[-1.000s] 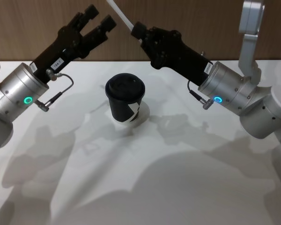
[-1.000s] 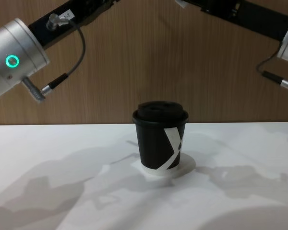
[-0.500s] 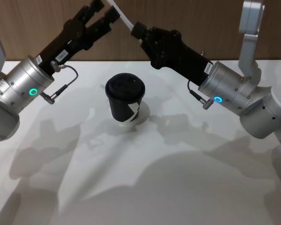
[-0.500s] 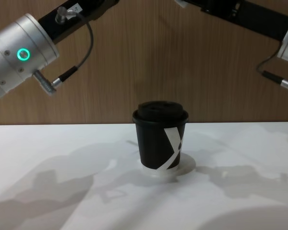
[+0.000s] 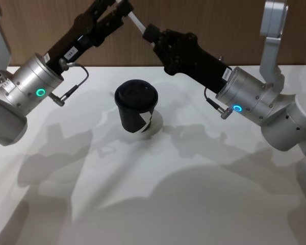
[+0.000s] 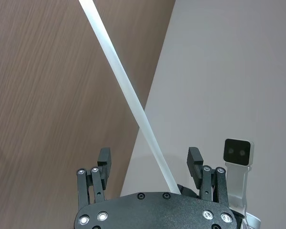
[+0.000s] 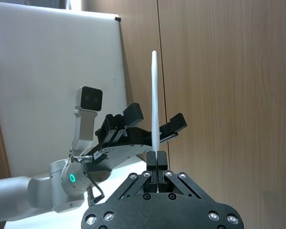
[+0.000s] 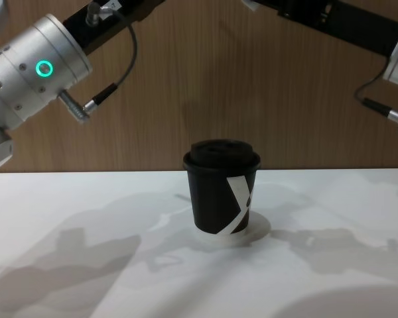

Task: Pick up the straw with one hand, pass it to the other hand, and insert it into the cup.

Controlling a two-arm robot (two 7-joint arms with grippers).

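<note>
Above the table, my right gripper is shut on the low end of the thin white straw, which slants up and away from it. In the right wrist view the straw stands straight up out of the shut fingers. My left gripper is open, with one finger on each side of the straw. The left wrist view shows the straw running between the two spread fingertips without touching them. The black lidded cup stands upright below both grippers, and from the chest its white mark shows on the cup.
A white table carries the cup, and a wooden wall stands close behind it. Both arms slope up from the sides: the left arm and the right arm.
My left gripper has moved up and to the right until its open fingers straddle the straw. The right gripper, the straw and the cup have stayed put.
</note>
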